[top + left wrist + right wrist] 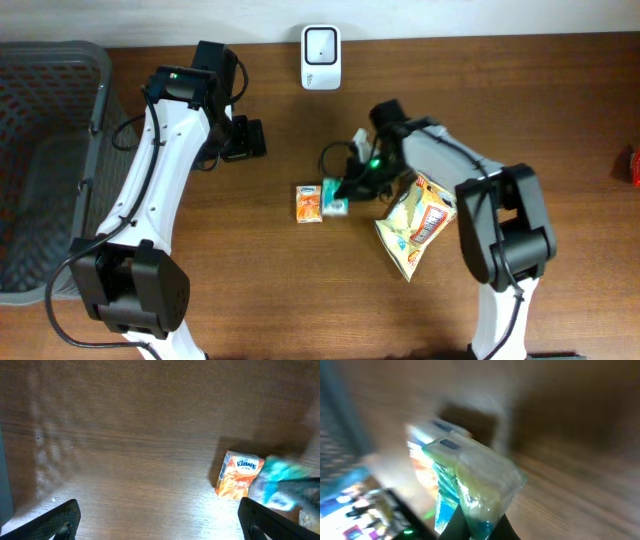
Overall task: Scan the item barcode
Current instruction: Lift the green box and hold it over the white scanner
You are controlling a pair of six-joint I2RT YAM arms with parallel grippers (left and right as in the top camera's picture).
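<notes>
Brown wooden table [520,80], right gripper [479,527] clamped tight on a teal-and-clear plastic tissue pack [470,477], possibly lifted, too blurred to call, orange Kleenex tissue box [309,202] just beside, white barcode scanner [320,57] at the far edge, left gripper [160,525] spread wide above the wood

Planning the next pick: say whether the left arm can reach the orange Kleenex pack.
Probably yes: the open left gripper has bare table between it and the orange pack, though the right gripper, holding the teal pack, crowds it.

Overhead, close wrists (shared orange pack [309,203])
</notes>
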